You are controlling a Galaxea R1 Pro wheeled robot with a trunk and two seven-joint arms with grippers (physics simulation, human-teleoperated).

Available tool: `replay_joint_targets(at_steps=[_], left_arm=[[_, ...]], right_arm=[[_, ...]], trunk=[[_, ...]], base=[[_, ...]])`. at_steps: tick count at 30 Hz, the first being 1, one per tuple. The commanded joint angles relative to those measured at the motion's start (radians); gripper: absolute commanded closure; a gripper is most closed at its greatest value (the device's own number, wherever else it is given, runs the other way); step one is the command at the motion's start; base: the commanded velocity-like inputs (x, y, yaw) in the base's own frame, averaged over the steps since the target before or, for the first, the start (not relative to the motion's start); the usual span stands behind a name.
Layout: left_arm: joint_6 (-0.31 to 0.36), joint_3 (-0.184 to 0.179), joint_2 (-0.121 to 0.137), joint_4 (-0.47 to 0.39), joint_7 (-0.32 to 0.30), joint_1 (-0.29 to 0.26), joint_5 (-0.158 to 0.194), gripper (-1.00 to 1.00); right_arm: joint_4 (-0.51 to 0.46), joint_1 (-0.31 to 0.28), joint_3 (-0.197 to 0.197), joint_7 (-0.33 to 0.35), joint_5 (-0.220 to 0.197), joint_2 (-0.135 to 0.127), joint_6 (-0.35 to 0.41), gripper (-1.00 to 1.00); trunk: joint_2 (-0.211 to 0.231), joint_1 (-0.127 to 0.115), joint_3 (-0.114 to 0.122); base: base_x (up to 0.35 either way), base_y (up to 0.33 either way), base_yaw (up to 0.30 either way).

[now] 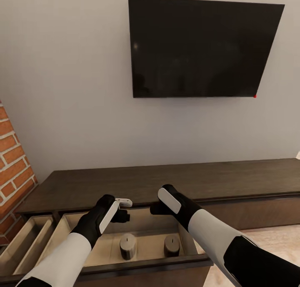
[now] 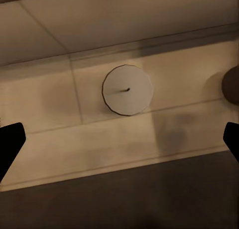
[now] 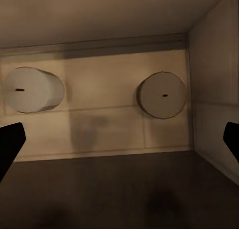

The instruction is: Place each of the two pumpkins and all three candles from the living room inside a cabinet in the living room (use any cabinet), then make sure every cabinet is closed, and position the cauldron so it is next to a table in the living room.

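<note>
The long dark-brown cabinet [image 1: 175, 180] stands under the TV with a wide drawer [image 1: 146, 263] pulled out below my arms. Two stubby candles stand upright on its pale floor, one [image 1: 128, 246] toward the middle and one [image 1: 171, 245] near the drawer's right wall. My left gripper [image 1: 124, 209] hovers open and empty over the drawer's back edge; its wrist view looks straight down on a candle [image 2: 127, 90]. My right gripper [image 1: 155, 207] hangs open and empty beside it, with both candles [image 3: 33, 90] [image 3: 162, 95] below in its wrist view.
A second drawer [image 1: 29, 241] stands open at the far left, beside the red-brick column [image 1: 12, 162]. A black TV [image 1: 200, 49] hangs on the white wall above. Light wood floor [image 1: 271, 237] shows at the right of the cabinet.
</note>
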Motion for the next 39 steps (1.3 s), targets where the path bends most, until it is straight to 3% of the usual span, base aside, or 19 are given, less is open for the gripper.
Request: replay_joint_targets(at_steps=[1, 12, 39], left_arm=[[0.003, -0.003, 0.001, -0.001, 0.01, -0.001, 0.011, -1.0], [0.002, -0.003, -0.001, -0.003, 0.01, -0.001, 0.01, -1.0], [0.0, -0.003, -0.001, -0.005, 0.01, -0.001, 0.008, -1.0]], right_arm=[[-0.001, -0.001, 0.003, -0.008, -0.008, 0.0, 0.001, -1.0], [-0.002, -0.001, 0.003, -0.008, -0.008, 0.0, 0.001, -1.0], [-0.002, -0.001, 0.003, -0.008, -0.008, 0.0, 0.0, -1.0]], trunk=[[0.007, -0.004, 0.002], [0.084, -0.046, 0.037], [0.273, -0.15, 0.122]], base=[[0.0, 0.0, 0.0], [0.0, 0.0, -0.058], [0.0, 0.0, -0.283]])
